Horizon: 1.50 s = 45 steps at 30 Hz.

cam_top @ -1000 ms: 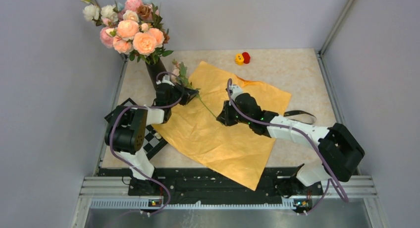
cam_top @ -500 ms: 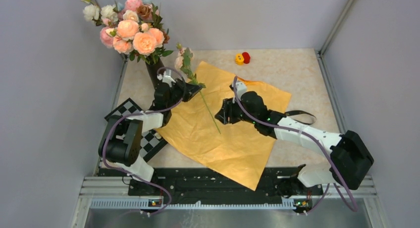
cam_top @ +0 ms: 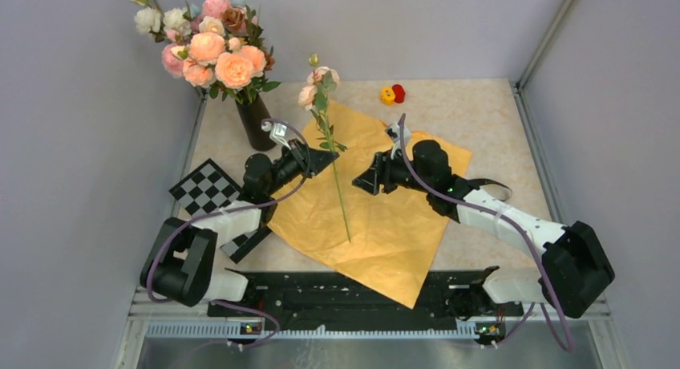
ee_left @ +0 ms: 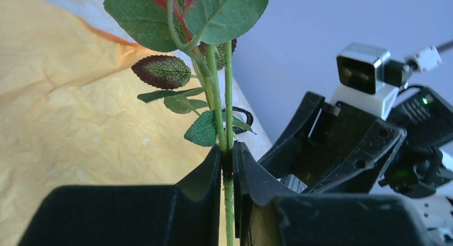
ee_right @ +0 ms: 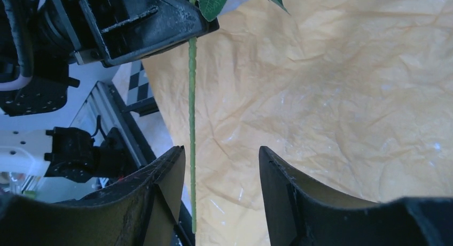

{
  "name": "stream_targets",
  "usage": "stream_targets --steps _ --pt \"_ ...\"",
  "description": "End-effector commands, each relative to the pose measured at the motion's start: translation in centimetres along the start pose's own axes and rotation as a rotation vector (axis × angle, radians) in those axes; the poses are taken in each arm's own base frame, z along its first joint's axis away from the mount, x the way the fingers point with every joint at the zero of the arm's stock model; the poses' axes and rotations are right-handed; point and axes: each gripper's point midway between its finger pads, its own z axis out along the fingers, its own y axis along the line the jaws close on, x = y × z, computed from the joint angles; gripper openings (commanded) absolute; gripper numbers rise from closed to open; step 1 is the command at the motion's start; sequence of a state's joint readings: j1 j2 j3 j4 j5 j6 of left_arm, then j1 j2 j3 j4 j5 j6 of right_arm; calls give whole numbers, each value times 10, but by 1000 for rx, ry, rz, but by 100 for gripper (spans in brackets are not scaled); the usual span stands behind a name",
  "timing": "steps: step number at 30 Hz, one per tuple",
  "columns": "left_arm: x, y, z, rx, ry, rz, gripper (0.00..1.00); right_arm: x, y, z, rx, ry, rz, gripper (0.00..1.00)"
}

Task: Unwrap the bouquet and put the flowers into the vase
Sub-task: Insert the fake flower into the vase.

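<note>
The left claw (ee_left: 227, 155) is pressed tight on the thin green stem of the flowers (cam_top: 330, 144). It holds them upright in the air above the orange paper (cam_top: 385, 225), with the pink heads on top. The right claw (ee_right: 221, 160) is spread wide and holds nothing. The low end of the stem hangs just beside one of its fingers (ee_right: 165, 182), and I cannot tell if they touch.

The stem is long and thin, so it may twist or slip in the pinch when the arm swings. The black vase (cam_top: 257, 122) stands near, at the back left of the desk (cam_top: 473, 120) — but a big bunch of pink and white blooms (cam_top: 212, 44) fills it. That bunch hides the mouth, so the stem may catch on leaves or miss the hole. A hard push could tip the tall vase. The right arm is close and could knock the stem.

A black ribbon (cam_top: 485, 184) lies by the paper's right edge, a check board (cam_top: 204, 188) lies to the left, and the small yellow and red heads (cam_top: 393, 94) sit far back
</note>
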<state>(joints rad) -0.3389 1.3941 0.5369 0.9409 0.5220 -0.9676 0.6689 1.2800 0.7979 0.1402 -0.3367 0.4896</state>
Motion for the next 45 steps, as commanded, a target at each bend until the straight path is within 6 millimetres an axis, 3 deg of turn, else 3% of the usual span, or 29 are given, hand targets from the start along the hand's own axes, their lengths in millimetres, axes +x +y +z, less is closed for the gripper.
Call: stream_targets --steps 1,5,11,17,24,32,39,45 --pt "-6 -54 -10 172 -27 231 0 -27 37 -16 -166 -96 -88 55" --pt "-8 -64 -18 135 -30 350 0 -33 43 -24 -184 -137 -112 55" --pt "-41 -91 -35 82 -112 535 0 -40 39 -33 -144 -186 -136 55" --pt "-79 -124 -50 34 -213 651 0 -45 19 -40 -21 -225 -134 58" --pt "-127 -150 -81 -32 -324 729 0 -53 -7 -59 104 -252 -144 63" --pt "-179 -151 -121 -129 -393 803 0 -67 -33 -86 190 -296 -157 65" --pt "-227 -153 -165 -304 -633 906 0 -69 -49 -103 236 -340 -141 66" --pt "-263 -161 -207 -412 -942 903 0 -71 -70 -113 309 -371 -120 67"
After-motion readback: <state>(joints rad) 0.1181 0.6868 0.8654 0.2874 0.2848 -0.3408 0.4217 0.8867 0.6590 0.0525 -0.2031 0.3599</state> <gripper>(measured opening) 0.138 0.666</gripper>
